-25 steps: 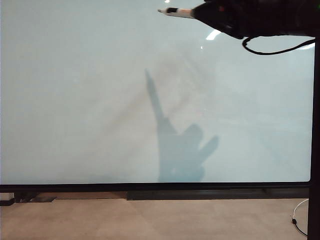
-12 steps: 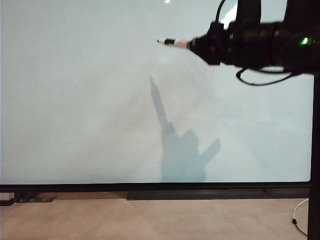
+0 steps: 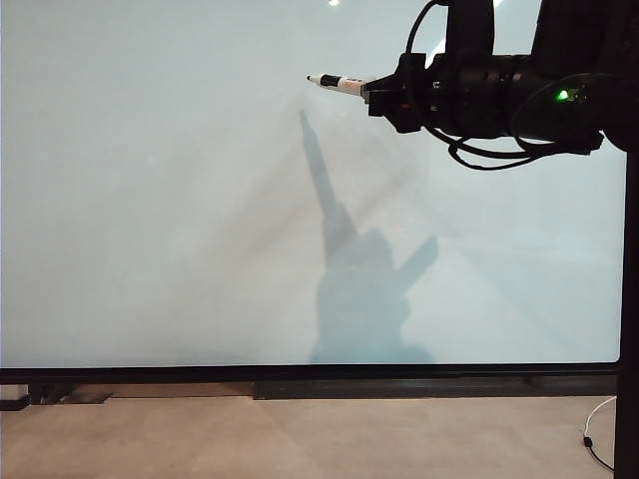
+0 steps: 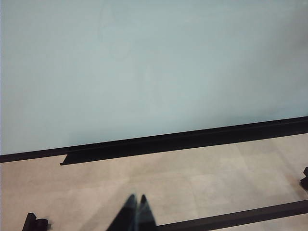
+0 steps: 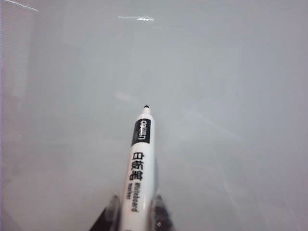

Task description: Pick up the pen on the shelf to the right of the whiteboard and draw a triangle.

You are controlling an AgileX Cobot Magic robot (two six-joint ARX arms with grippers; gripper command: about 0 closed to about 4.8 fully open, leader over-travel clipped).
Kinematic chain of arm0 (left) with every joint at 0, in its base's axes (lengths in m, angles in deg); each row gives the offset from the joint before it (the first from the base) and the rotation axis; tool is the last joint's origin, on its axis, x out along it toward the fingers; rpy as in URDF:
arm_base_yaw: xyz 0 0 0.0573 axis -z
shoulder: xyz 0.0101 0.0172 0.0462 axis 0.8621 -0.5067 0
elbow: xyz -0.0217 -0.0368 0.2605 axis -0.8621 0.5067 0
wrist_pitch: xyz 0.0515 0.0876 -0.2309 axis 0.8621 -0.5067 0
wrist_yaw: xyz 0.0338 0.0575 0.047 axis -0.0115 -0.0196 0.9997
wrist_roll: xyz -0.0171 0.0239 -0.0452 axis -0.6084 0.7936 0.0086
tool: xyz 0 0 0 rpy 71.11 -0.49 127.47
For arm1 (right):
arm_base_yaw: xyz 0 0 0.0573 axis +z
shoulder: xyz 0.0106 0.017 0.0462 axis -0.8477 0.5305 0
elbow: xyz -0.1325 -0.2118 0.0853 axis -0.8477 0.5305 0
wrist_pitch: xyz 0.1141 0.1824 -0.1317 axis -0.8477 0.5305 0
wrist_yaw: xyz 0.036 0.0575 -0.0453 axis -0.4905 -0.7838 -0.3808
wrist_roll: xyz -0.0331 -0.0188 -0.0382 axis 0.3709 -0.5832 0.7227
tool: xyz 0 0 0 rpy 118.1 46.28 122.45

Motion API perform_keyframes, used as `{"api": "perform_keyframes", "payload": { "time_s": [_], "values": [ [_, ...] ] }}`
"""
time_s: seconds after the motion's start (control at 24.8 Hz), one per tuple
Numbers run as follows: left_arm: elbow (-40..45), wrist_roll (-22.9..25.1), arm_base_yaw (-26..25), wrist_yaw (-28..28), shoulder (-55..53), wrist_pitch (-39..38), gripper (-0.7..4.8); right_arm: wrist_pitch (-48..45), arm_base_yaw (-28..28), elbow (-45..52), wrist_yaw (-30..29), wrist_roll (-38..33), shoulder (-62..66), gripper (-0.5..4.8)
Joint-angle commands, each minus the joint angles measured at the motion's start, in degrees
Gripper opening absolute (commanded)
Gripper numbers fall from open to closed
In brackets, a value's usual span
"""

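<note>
We see the pen (image 3: 339, 83) held nearly level in front of the upper part of the whiteboard (image 3: 150, 200), its black tip pointing toward the left of the exterior view. In the right wrist view the pen (image 5: 139, 163) runs out from between the two fingers, white barrel with a black band and printed lettering, dark tip aimed at the glossy board (image 5: 231, 96). We cannot tell whether the tip touches the surface. The right gripper (image 3: 384, 92) is closed on the pen's rear end, its dark arm reaching in from the upper right of the exterior view with a cable looping beneath it. A shadow of the pen and gripper falls on the board lower down, near the middle. We find no drawn line on the board. The left gripper (image 4: 136, 211) sits low over the pale floor, below the board's black lower frame, its fingertips pressed together, holding nothing.
</note>
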Motion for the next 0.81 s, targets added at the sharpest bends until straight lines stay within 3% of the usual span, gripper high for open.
{"api": "perform_keyframes", "payload": {
  "time_s": [0.04, 0.81],
  "values": [
    [-0.17, 0.04, 0.02, -0.2, 0.0, -0.15, -0.05, -1.05, -0.07, -0.61, 4.11, 0.57, -0.31, -0.06],
    [-0.17, 0.04, 0.02, -0.2, 0.0, -0.15, -0.05, -0.39, -1.55, -2.56, 3.5, 0.96, -0.28, -0.06]
  ]
}}
